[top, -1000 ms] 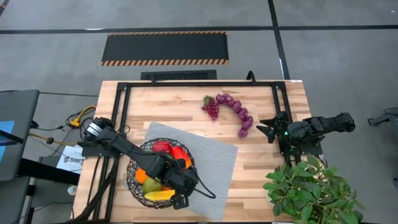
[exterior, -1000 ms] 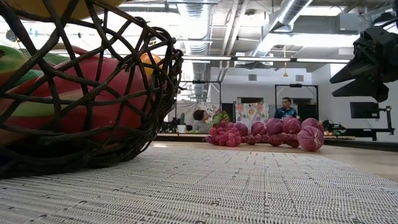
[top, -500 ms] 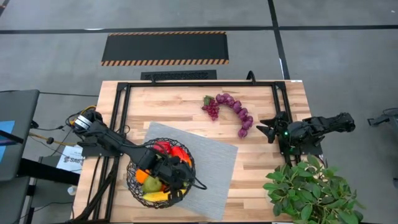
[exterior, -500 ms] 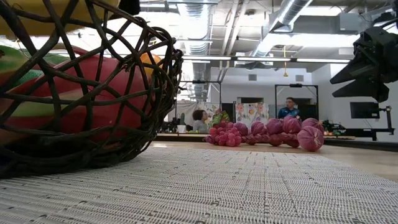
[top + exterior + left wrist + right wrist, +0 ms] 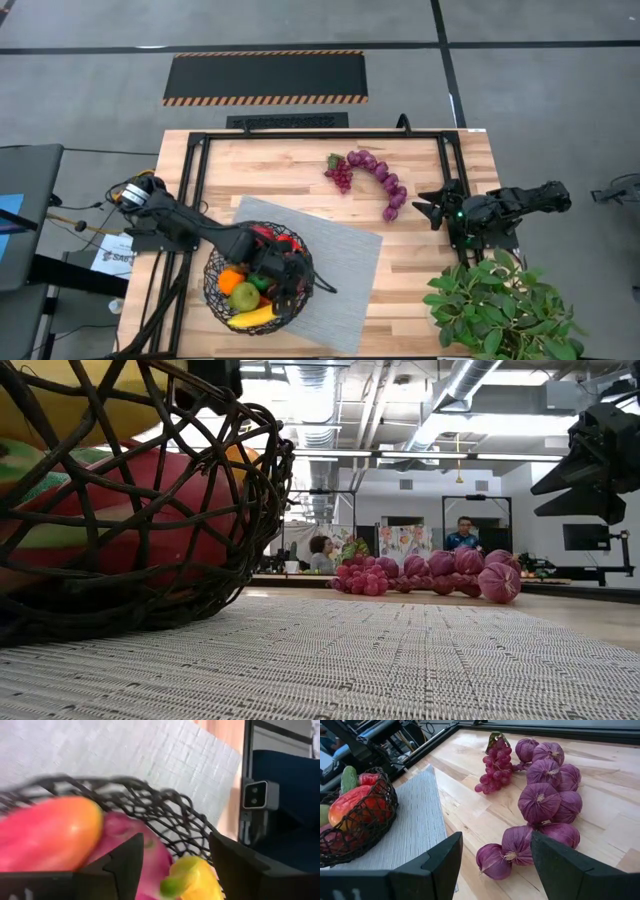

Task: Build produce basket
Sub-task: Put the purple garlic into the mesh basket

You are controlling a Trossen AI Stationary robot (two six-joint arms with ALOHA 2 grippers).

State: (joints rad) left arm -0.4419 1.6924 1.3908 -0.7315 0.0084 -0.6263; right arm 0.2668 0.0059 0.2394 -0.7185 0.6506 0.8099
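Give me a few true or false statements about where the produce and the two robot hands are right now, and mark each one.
1. The dark woven wire basket sits on the grey woven mat. True.
2. The purple grape bunch is in the basket. False: it lies on the wooden table.
3. The left hand is over the basket. True.
4. The string of purple onions rests on the mat. False: it is on bare wood beside the grapes.
5. The right hand holds an onion. False: its jaws are open and empty.
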